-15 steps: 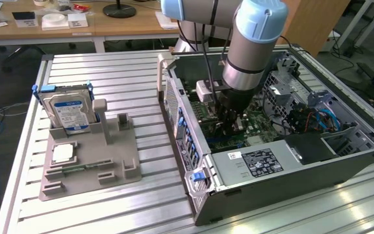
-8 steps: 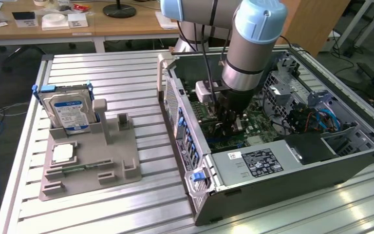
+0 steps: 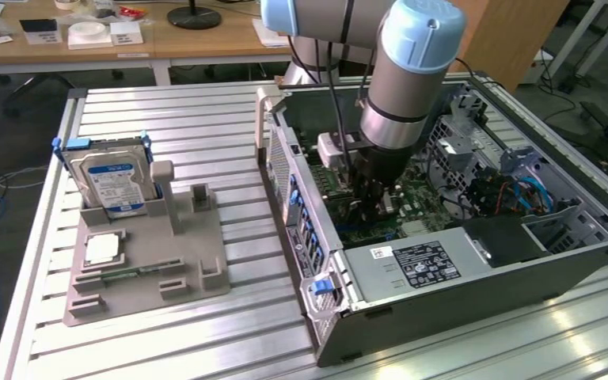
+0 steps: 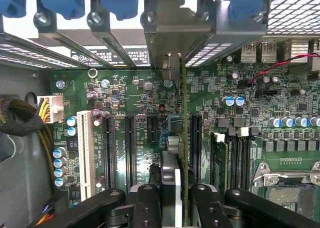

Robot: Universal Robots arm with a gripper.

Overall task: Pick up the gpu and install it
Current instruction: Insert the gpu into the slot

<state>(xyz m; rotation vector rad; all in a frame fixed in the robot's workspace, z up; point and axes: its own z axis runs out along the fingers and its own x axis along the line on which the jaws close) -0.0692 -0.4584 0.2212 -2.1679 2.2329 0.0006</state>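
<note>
My gripper is down inside the open computer case, over the green motherboard. In the wrist view the gpu stands edge-on as a thin green card between the gripper's black fingers, and the gripper is shut on it. The card's silver bracket reaches the case's rear slot openings. The card's lower edge lies along the black expansion slots, beside the slot; I cannot tell whether it is seated.
A grey fixture on the slatted table holds the silver hard drive with its blue-white label and a small square processor chip. The power supply and bundled cables crowd the case around the motherboard.
</note>
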